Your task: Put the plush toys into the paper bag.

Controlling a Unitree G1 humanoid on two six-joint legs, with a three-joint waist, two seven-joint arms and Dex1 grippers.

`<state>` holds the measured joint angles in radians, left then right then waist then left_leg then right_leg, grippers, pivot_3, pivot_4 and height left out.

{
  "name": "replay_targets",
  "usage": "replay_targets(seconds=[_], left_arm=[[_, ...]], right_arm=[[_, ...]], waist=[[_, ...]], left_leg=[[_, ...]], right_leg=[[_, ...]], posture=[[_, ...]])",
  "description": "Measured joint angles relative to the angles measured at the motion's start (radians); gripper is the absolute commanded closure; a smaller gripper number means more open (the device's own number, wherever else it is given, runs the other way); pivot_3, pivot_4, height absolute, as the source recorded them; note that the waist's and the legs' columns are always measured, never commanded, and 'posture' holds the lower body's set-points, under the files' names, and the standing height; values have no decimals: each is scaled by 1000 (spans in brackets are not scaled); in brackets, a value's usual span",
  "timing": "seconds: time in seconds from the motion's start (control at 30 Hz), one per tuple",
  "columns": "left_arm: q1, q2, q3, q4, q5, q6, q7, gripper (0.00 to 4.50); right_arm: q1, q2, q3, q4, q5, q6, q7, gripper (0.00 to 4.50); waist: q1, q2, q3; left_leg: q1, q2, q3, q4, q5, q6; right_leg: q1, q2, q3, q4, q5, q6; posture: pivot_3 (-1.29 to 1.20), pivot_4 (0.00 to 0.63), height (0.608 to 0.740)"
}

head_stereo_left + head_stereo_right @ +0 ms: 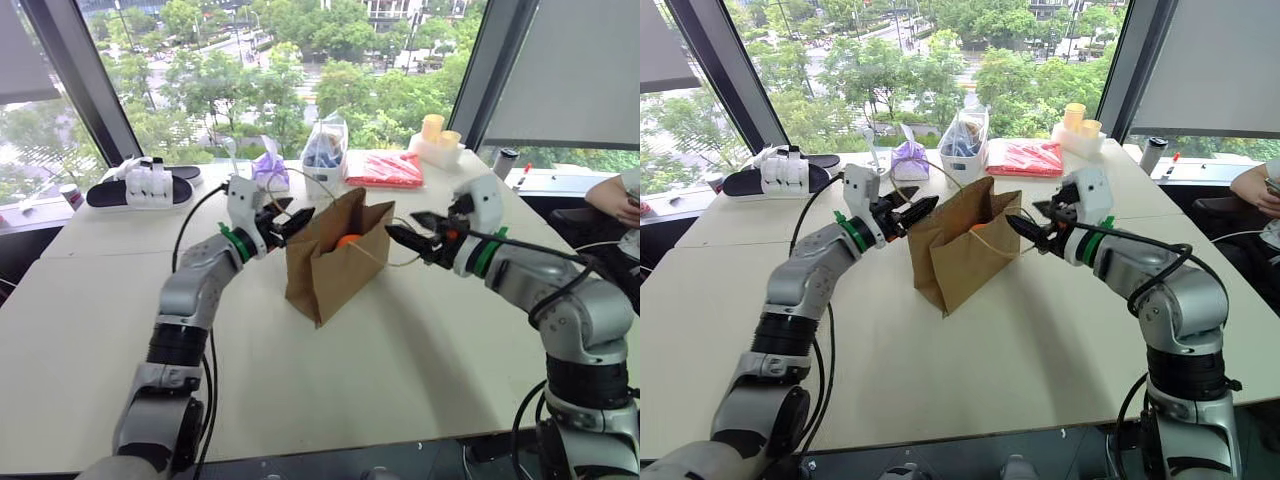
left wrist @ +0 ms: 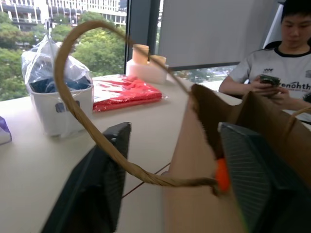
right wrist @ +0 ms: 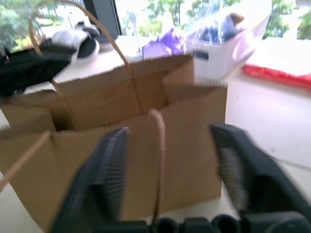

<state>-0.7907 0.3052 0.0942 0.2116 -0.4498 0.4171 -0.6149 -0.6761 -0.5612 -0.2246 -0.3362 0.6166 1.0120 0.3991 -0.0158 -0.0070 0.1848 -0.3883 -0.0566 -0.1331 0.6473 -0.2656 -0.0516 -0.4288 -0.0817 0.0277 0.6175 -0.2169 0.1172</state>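
Brown paper bag (image 1: 325, 268) upright, mouth upward

Upright open brown paper bag (image 1: 325, 265), orange plush toy (image 1: 347, 241) inside

Bright window daylight; right wrist view blurred.

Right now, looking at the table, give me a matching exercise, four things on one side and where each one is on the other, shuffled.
Things:
1. orange plush toy
2. paper bag
3. red packet
4. left gripper

Places:
A. by the window, at the table's far edge
B. inside the bag
C. standing mid-table between the two arms
D. at the bag's rim, on the robot's left side

Pairs: 1-B, 2-C, 3-A, 4-D
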Motion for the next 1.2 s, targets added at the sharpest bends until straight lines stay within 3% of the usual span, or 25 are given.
replay_targets(seconds=[0.33, 0.43, 0.67, 0.77, 1.0, 1.2], left_arm=[[11, 148, 116, -62, -190, 253, -93, 32], [77, 248, 91, -123, -193, 285, -185, 32], [196, 275, 43, -222, -218, 357, -272, 32], [213, 273, 8, -258, -211, 345, -295, 0], [230, 257, -54, -261, -164, 267, -319, 0], [218, 188, -102, -205, -89, 177, -301, 0]], right_arm=[[-76, 9, -189, -14, 128, 58, -112, 0], [6, -14, -250, -37, 147, 74, -133, 0], [207, 40, -208, -102, 143, 72, -180, 0], [260, 86, -123, -103, 121, 37, -178, 819], [261, 180, 105, -55, 13, -93, -154, 4361], [192, 226, 209, 90, -90, -194, -125, 4444]], waist=[[1, 0, 0], [0, 0, 0], [0, 1, 0], [-2, 1, 0], [-3, 1, 0], [1, 1, 0]], left_leg=[[0, 0, 0, 0, 0, 0], [0, 0, 0, -1, 0, 0], [0, 0, 0, 0, 0, 0], [1, 1, 1, 0, 0, 0], [1, 1, 1, 0, 0, 0], [1, 0, 1, 0, 0, 0]], right_leg=[[0, 0, 0, 0, 0, 0], [0, 0, 0, 0, 0, 0], [0, 0, 1, 1, 0, 0], [0, 0, 1, 1, 0, 0], [0, 0, 1, 1, 0, 0], [0, 0, 1, 1, 0, 0]], posture=[[0, 150, 740], [0, 150, 740], [0, 150, 740], [0, 150, 740], [0, 150, 740], [0, 150, 740]])
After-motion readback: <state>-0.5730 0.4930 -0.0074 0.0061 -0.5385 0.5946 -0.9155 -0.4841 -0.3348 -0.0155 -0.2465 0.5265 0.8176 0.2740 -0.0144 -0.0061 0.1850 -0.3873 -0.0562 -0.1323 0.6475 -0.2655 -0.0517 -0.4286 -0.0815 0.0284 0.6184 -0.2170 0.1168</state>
